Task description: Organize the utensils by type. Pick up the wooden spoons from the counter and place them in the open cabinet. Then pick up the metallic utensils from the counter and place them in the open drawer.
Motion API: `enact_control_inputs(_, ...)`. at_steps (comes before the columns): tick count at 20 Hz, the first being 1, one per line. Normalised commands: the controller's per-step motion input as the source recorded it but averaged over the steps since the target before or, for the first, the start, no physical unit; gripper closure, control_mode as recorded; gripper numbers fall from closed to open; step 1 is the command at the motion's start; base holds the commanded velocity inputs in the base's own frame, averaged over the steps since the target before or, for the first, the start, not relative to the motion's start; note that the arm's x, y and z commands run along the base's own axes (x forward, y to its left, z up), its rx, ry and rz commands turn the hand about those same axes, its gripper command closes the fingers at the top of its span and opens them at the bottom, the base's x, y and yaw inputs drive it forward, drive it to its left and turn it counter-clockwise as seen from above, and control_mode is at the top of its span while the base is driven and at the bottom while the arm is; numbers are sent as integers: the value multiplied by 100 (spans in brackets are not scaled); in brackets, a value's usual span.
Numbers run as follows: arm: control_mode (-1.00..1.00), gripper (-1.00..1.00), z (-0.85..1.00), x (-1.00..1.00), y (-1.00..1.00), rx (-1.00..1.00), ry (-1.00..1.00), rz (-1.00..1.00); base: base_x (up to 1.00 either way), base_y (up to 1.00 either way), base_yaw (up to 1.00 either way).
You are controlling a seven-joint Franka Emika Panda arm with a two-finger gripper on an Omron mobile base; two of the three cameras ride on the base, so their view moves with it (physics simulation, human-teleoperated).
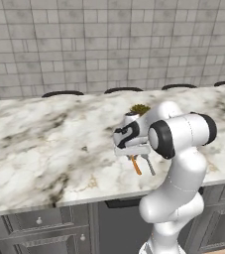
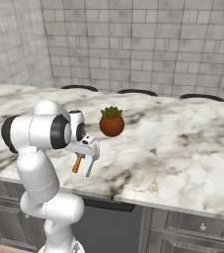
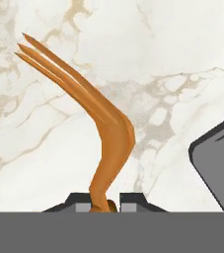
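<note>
The step in hand was the first half of the task: collecting a wooden utensil from the counter (image 1: pixel 44 144) for the cabinet.

Left to right across the left base view, the marble lay bare for a long stretch, then came the gripper (image 1: pixel 134 154), low over the slab near its front edge, with the arm's white elbow rising just to the right. Under the hand, two handles ran toward the counter's front edge: the orange fork (image 1: pixel 135 165) on the left and the grey fork (image 1: pixel 149 165) just beside it on the right. In the hand view the orange fork's handle passed down between the two dark finger tips, which stood close on either side of it, with the tines fanning away over the marble. The jaws were therefore nearly closed around that handle; whether the grip was fully seated could not be told.

In the right base view the same order applied: arm, gripper, the two forks, then the potted plant (image 2: pixel 112 121) standing farther back and to the right, apart from the hand.

By judgement, the next move called for a straight lift, so that the orange fork cleared the grey one without dragging it. The front edge of the counter was close to both handles, and a sideways pull risked nudging the grey fork off. Open room lay left and right along the slab. A dark grey panel (image 3: pixel 219 163) showed at the right of the hand view; its identity could not be told.
</note>
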Motion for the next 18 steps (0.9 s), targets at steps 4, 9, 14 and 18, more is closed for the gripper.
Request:
enact_control_inputs(4, -100, 100, 14, -2, -3, 9, -8, -8, 0, 0, 0)
enact_control_inputs(9, -100, 100, 58, -8, -1, 8, -7, -2, 0, 0, 0)
enact_control_inputs(14, -100, 100, 76, -25, -2, 1, -1, 0, 0, 0, 0)
enact_control_inputs(18, -100, 100, 62, -27, 0, 0, 4, 4, 0, 0, 0)
